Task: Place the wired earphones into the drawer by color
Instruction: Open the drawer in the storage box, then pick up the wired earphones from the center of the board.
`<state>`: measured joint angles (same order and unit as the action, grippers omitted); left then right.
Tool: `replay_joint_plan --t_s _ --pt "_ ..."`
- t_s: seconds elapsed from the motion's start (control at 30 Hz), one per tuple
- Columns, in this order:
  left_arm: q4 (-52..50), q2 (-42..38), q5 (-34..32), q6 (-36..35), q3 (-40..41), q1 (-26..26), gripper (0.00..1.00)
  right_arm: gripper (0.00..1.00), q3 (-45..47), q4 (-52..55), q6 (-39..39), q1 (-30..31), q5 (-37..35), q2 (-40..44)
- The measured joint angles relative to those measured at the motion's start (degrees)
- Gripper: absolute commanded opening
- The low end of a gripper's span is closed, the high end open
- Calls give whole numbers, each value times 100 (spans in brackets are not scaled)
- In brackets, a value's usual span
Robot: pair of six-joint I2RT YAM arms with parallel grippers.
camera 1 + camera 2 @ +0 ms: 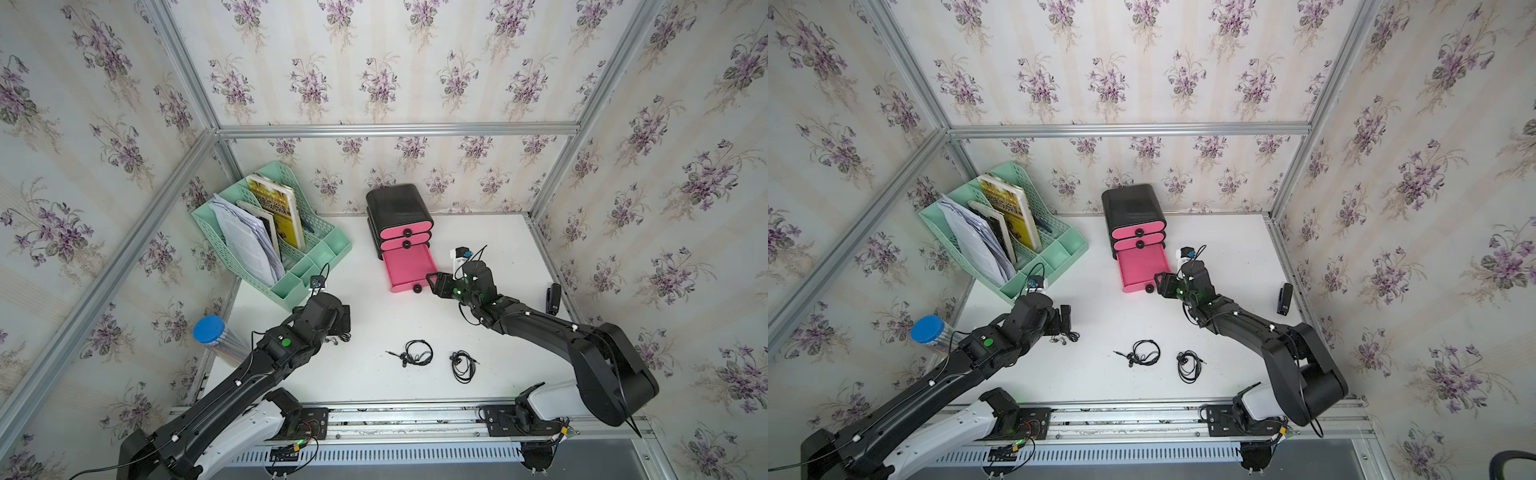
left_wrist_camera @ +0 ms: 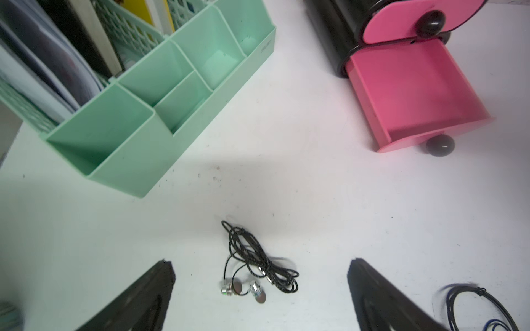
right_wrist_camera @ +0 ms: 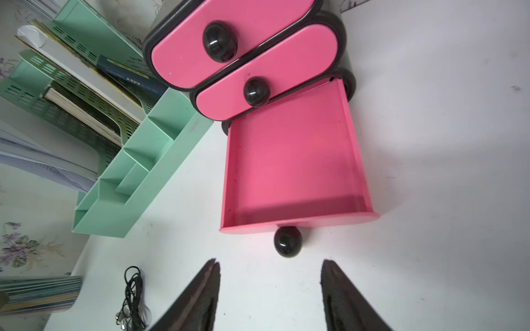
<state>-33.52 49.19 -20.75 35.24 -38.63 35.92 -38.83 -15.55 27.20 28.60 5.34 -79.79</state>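
Observation:
Three black wired earphones lie on the white table. One bundle [image 2: 258, 266] with silver buds sits between the fingers of my left gripper [image 2: 261, 261], which is open and not touching it; in a top view it peeks out beside that gripper [image 1: 338, 338]. Two more bundles [image 1: 415, 353] [image 1: 463, 365] lie mid-table near the front. The black cabinet's bottom pink drawer [image 1: 409, 268] [image 3: 292, 166] is pulled out and empty; the two above it are closed. My right gripper [image 3: 269, 260] [image 1: 432, 280] is open just in front of the drawer's black knob [image 3: 287, 240], holding nothing.
A mint green file organiser [image 1: 270, 232] with books and papers stands at the back left. A blue-lidded cylinder [image 1: 210, 330] stands at the left edge. A black stapler [image 1: 553, 297] lies near the right edge. Aluminium frame posts surround the table.

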Motion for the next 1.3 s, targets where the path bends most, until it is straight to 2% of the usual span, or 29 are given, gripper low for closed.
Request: replay_joint_plan --t_s 0.03,0.07,0.1,0.13,0.4,0.7,0.97,1.07,1.3 --pt "-133 -22 15 216 17 0 99 80 22 131 -111 0 -85 129" --pt "-212 -52 33 396 57 0 99 84 48 221 -214 0 -173 232" --pt "-291 -94 66 592 120 0 99 94 90 299 -328 0 -258 341" --pt "-332 -140 90 787 208 0 99 100 144 356 -448 0 -352 444" --pt "-518 -173 164 1687 538 -7 99 100 588 428 -813 0 -743 997" --pt "-413 787 153 1884 413 -46 98 99 866 267 -918 0 -791 1429" --pt "251 1626 461 1547 308 -426 90 100 907 247 -922 0 -855 1534" --pt "501 1860 645 1429 306 -656 75 100 940 221 -922 0 -874 1567" --pt "918 2310 1102 1172 356 -1119 69 99 955 214 -938 0 -903 1587"
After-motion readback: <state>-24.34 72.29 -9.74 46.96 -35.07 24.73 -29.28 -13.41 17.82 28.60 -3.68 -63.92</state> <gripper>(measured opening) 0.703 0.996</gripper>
